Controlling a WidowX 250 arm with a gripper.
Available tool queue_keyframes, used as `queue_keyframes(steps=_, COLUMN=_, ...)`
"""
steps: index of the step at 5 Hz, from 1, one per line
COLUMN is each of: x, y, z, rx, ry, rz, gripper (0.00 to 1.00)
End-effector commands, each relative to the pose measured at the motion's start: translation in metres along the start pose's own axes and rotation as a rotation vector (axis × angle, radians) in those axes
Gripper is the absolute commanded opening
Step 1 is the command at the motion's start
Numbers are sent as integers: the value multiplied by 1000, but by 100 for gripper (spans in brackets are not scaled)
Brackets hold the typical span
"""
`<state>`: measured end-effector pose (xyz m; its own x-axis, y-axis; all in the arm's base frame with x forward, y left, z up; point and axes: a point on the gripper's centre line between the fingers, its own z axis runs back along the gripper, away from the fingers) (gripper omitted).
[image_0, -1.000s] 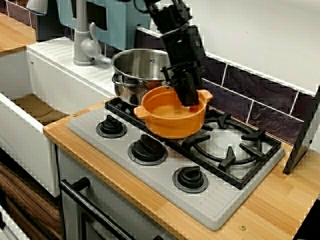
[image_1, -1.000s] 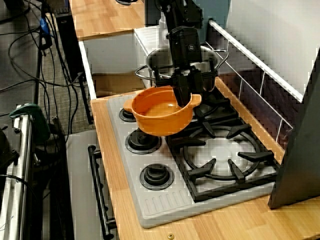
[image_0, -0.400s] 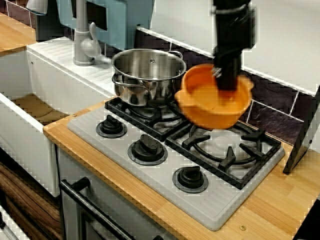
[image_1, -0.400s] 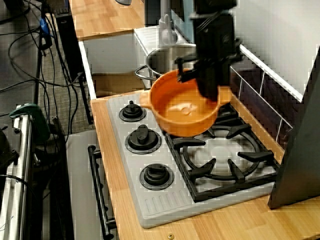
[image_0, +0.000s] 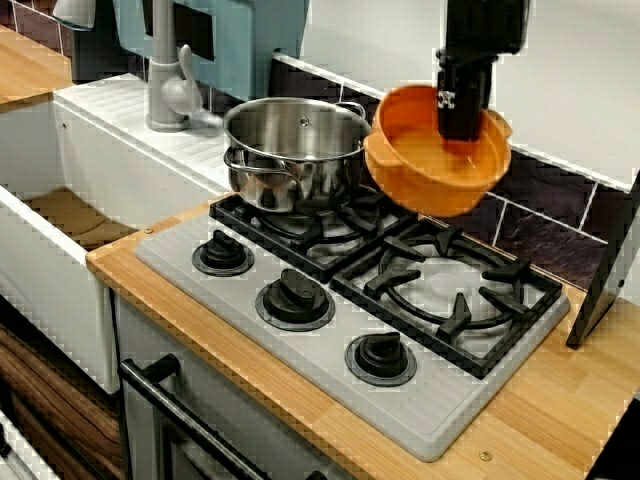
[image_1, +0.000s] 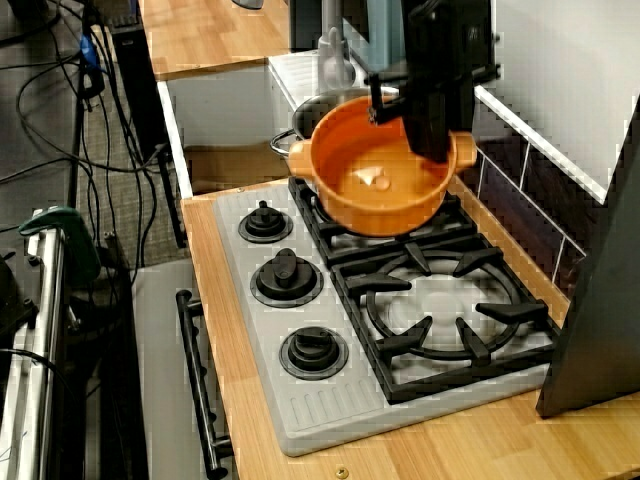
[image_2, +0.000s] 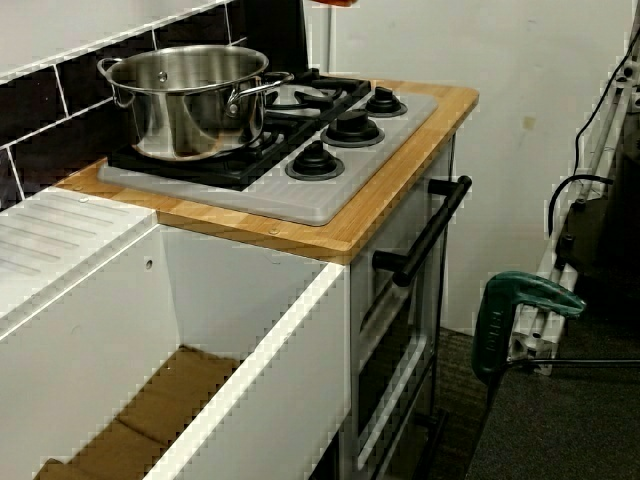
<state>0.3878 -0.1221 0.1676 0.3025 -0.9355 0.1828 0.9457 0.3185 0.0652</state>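
Observation:
An orange two-handled pot (image_0: 425, 165) hangs tilted in the air above the back of the stove, right of the steel pot (image_0: 295, 150). My gripper (image_0: 460, 125) comes down from above and is shut on the orange pot's far rim. In the view from the oven side the orange pot (image_1: 375, 190) covers most of the steel pot (image_1: 305, 112), and the gripper (image_1: 432, 140) clamps its rim on the wall side. The low view from the sink end shows the steel pot (image_2: 190, 95) on the back left burner and only an orange sliver (image_2: 335, 2) at the top edge.
The black grates (image_0: 450, 290) and three knobs (image_0: 296, 297) lie below. A tap (image_0: 165, 70) and a white sink (image_0: 60, 215) are to the left. A dark panel (image_0: 610, 260) leans at the right end. A green clamp (image_2: 520, 300) stands beside the oven.
The gripper has lifted the orange pot off the front left of the stove and carried it up, right and back toward the tiled wall. The steel pot has not moved.

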Motion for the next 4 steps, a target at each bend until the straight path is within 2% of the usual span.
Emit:
queue_keyframes(steps=1, x=-18, y=11, z=46, rx=137, ry=4, rz=80, gripper=0)
queue_keyframes(steps=2, x=-34, y=12, z=63, rx=169, ry=-6, rz=123, gripper=0)
queue_keyframes(steps=3, x=-51, y=15, z=81, rx=183, ry=-36, rz=159, gripper=0)
queue_keyframes(steps=4, x=-67, y=13, z=94, rx=236, ry=-38, rz=197, gripper=0)
